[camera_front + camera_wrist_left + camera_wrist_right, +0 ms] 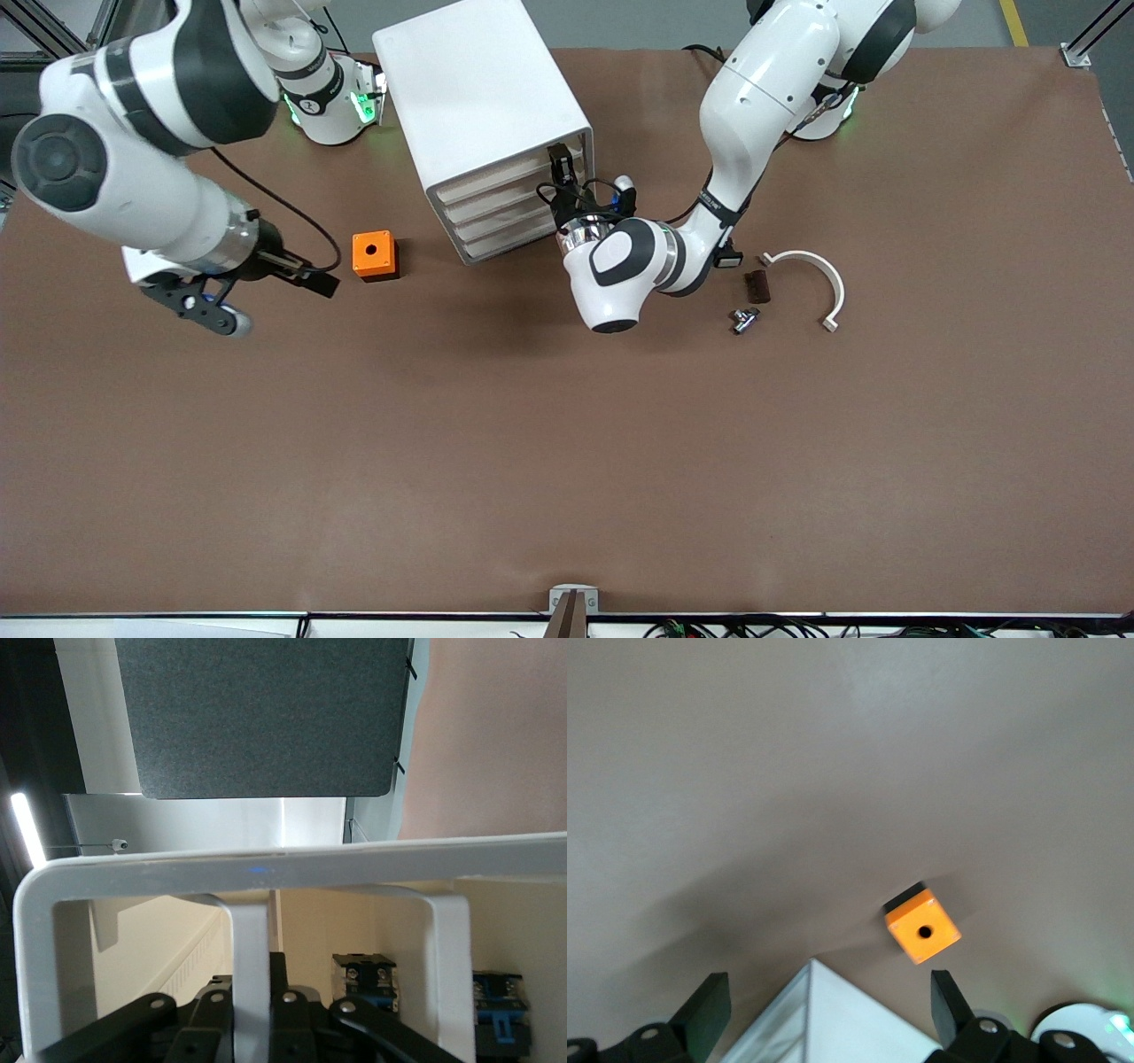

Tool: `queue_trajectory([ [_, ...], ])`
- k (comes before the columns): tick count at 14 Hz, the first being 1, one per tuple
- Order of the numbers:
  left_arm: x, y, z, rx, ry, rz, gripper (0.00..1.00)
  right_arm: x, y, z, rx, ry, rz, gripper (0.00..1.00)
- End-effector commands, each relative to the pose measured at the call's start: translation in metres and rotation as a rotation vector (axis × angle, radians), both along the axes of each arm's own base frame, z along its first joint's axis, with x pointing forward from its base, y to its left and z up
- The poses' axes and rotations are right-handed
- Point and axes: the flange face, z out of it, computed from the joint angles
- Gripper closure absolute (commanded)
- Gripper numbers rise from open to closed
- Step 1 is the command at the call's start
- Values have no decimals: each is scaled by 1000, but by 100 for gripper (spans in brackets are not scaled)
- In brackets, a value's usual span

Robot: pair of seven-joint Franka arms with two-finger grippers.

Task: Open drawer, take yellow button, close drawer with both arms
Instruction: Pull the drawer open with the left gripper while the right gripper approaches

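The white cabinet (pixel 483 97) stands toward the robots' side of the table. Its top drawer (pixel 505 174) sits about flush with the three drawers below it. My left gripper (pixel 560 173) is at that drawer's front. In the left wrist view the left gripper (pixel 251 992) is shut on a white upright strip of the drawer's handle (pixel 251 935). Past the handle, two small black-and-blue parts (pixel 363 979) stand in the beige interior; I cannot tell whether either is the button. My right gripper (pixel 217 310) hangs open over the table at the right arm's end.
An orange cube with a round hole (pixel 375 255) lies between the right gripper and the cabinet. A white box corner (pixel 833 1019) shows below the right gripper's spread fingers. At the left arm's end lie a white curved clamp (pixel 811 283), a dark block (pixel 757 285) and a small metal part (pixel 744 319).
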Motion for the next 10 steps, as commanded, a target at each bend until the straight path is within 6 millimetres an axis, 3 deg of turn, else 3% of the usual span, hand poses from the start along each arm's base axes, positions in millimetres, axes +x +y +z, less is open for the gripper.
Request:
queue_trajectory([
  [1,22,15,-4,-21,21,51,94,-11,30,9,4,-7,-86,0],
  [6,52,41,-13,-16,33,127,92,-51,114,15,-14,-11,-195,0],
  [10,80,67,-12,-25,37,198,91,-73,162,9,-11,-38,-264,0],
])
